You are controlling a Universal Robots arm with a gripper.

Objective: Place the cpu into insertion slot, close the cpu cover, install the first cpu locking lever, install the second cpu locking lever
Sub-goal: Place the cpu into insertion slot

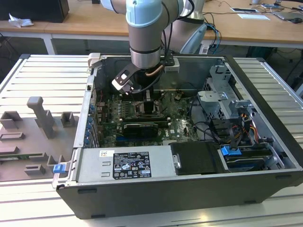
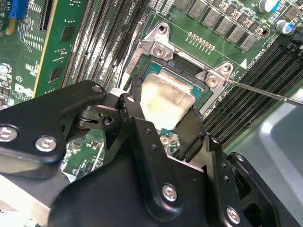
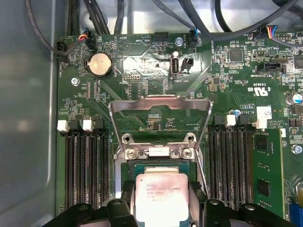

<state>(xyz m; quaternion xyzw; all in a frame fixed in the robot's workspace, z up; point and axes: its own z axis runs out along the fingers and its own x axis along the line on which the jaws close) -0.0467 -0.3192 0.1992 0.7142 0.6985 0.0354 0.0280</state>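
Black fingers (image 2: 131, 106) of the gripper (image 2: 163, 111) pinch the cpu (image 3: 161, 198) by two opposite edges, level over its socket (image 3: 142, 170), likely so it seats without tilting. Beyond it the cpu cover (image 3: 161, 100) stands swung open, leaving the socket free. In the exterior view the gripper hangs at about twelve o'clock from the power supply (image 1: 125, 163), inside the case (image 1: 265, 94).

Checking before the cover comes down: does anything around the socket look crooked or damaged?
Nothing stands out. The gripper holds the cpu square over the socket, and the cpu cover stands open and looks unbent.
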